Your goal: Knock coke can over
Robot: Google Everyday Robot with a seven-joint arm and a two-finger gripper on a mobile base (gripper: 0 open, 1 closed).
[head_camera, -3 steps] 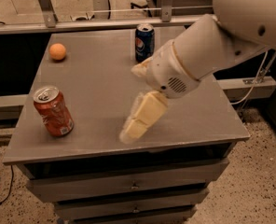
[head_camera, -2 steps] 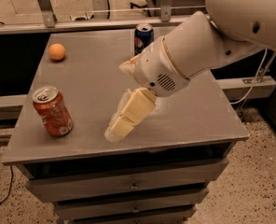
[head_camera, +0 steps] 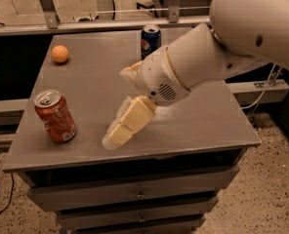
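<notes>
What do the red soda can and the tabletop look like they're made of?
The coke can looks like thin aluminium: glossy reddish-orange wall, bare silver top with pull tab. The table looks like matte grey painted metal or laminate; no grain shows. The gripper sits low over the table, right of the can in the view, not touching it.

Grey metal drawer cabinet [head_camera: 203, 126]; a dark blue aluminium Pepsi can [head_camera: 151, 39] stands upright at its far edge; a small round orange fruit [head_camera: 60, 54] lies near its far-left corner.

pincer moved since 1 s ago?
Yes. The pincer has shifted left in view, closing the gap to the coke can, which stands unmoved; the two are still apart.
</notes>
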